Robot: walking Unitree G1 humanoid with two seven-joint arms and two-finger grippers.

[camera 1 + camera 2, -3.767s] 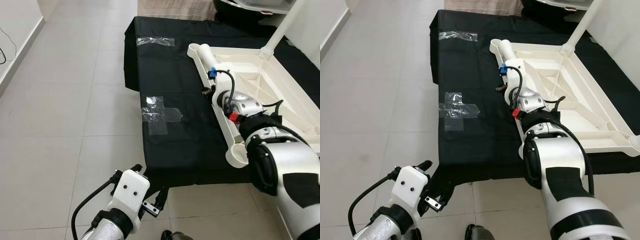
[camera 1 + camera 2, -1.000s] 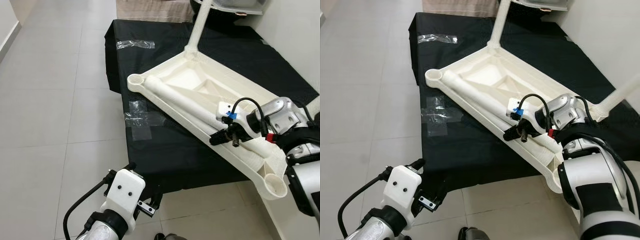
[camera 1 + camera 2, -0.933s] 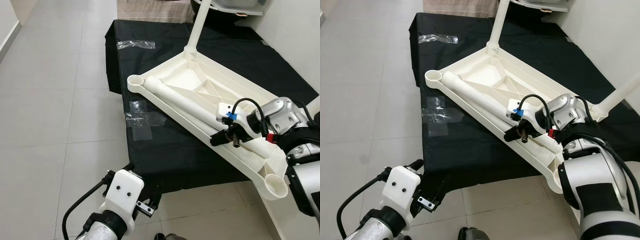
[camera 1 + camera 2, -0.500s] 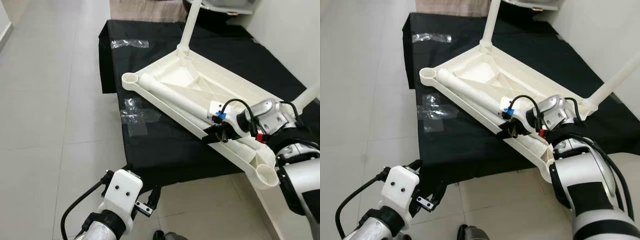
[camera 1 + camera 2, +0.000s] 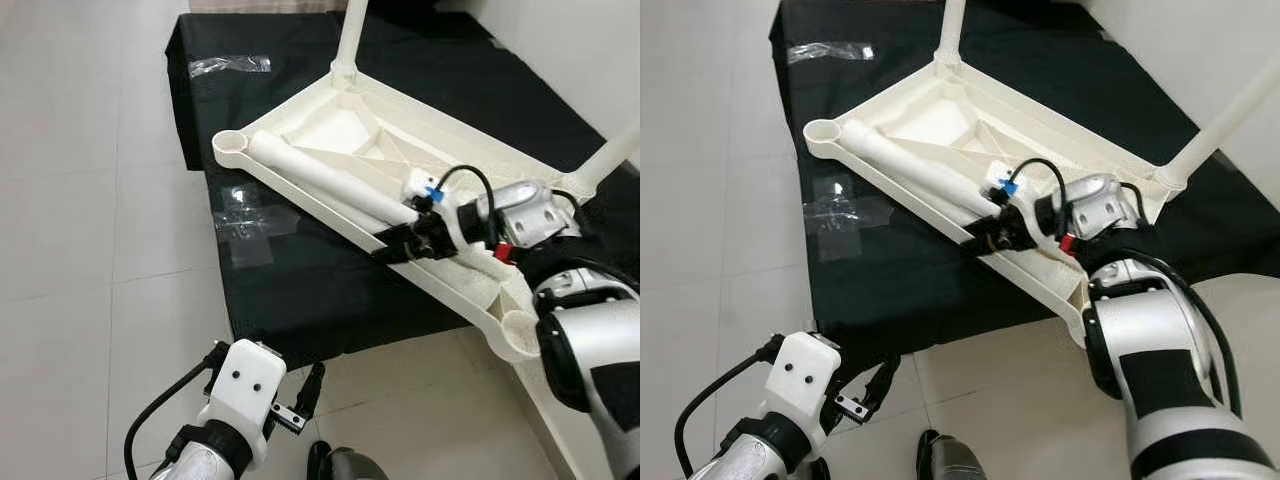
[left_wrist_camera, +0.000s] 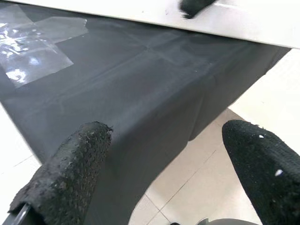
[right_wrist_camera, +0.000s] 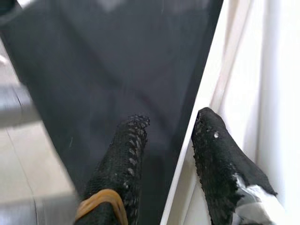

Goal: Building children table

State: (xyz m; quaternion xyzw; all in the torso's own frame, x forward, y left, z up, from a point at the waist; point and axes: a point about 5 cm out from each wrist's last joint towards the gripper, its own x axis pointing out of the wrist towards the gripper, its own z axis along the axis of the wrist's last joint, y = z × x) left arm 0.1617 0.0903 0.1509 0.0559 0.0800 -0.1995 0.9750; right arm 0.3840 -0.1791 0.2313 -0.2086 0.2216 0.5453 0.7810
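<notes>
The right arm reached forward and across toward the robot's left, its silver forearm nearly level, a black cable looping over the wrist. The right gripper (image 5: 392, 243) had its two black fingers (image 7: 123, 161) set a narrow gap apart, one on each side of a thin white edge; whether they pressed on it could not be told. The left arm hung low, white wrist housing uppermost, and the left gripper (image 5: 300, 398) pointed forward with its fingers (image 6: 75, 166) spread wide.

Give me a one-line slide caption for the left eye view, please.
Right gripper grips the rim of an upturned white children's table on a black cloth, a loose leg lying inside.
</notes>
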